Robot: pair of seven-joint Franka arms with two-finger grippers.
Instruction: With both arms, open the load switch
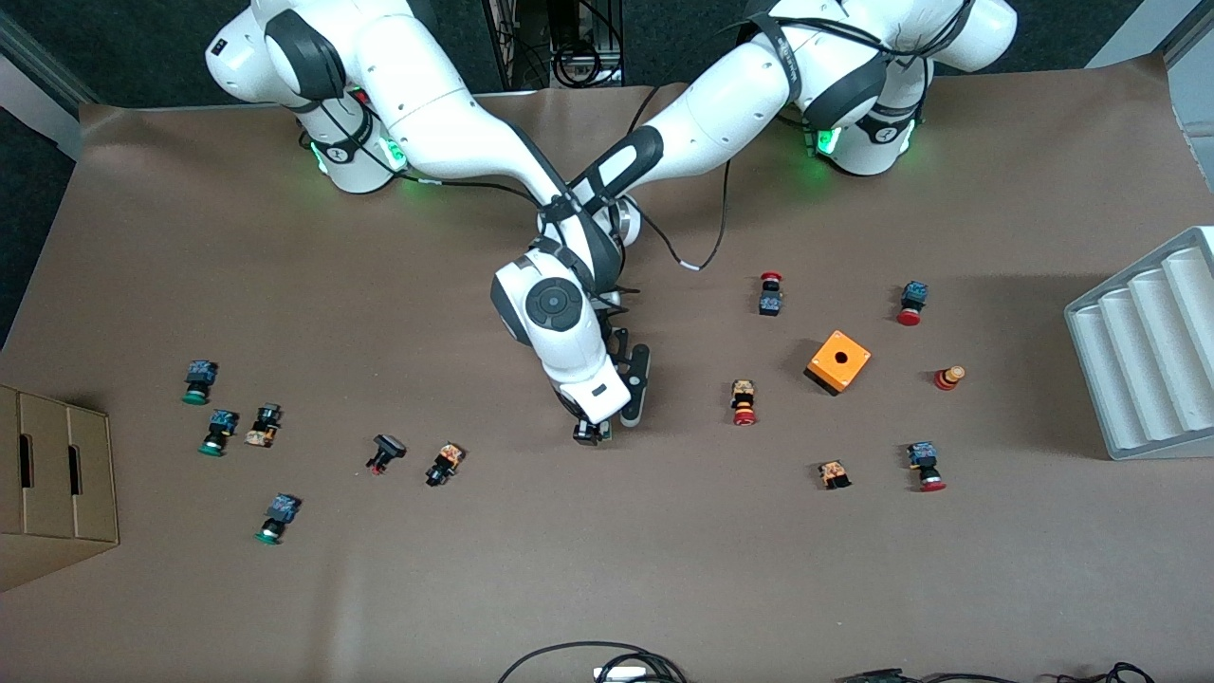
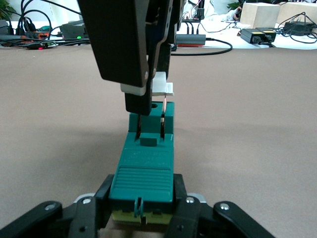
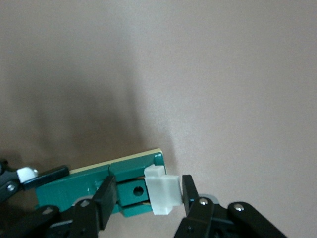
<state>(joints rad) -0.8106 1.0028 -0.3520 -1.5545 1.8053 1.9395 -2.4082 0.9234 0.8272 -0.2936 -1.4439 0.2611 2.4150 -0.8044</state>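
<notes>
The green load switch (image 2: 146,163) lies at the table's middle, mostly hidden under both hands in the front view (image 1: 601,434). My left gripper (image 2: 143,208) is shut on its green end, with a finger on each side. My right gripper (image 3: 146,196) reaches down over the opposite end and is part open round the white sliding piece (image 3: 163,193). That piece stands out a little from the green body, and thin copper pins (image 2: 163,116) show between them. In the front view the right gripper (image 1: 590,429) hangs below its white hand, and the left gripper (image 1: 628,413) is beside it.
An orange cube box (image 1: 838,361) and several red push buttons lie toward the left arm's end. Green and black buttons lie toward the right arm's end. A grey ribbed tray (image 1: 1138,360) and a cardboard box (image 1: 57,474) stand at the table's two ends.
</notes>
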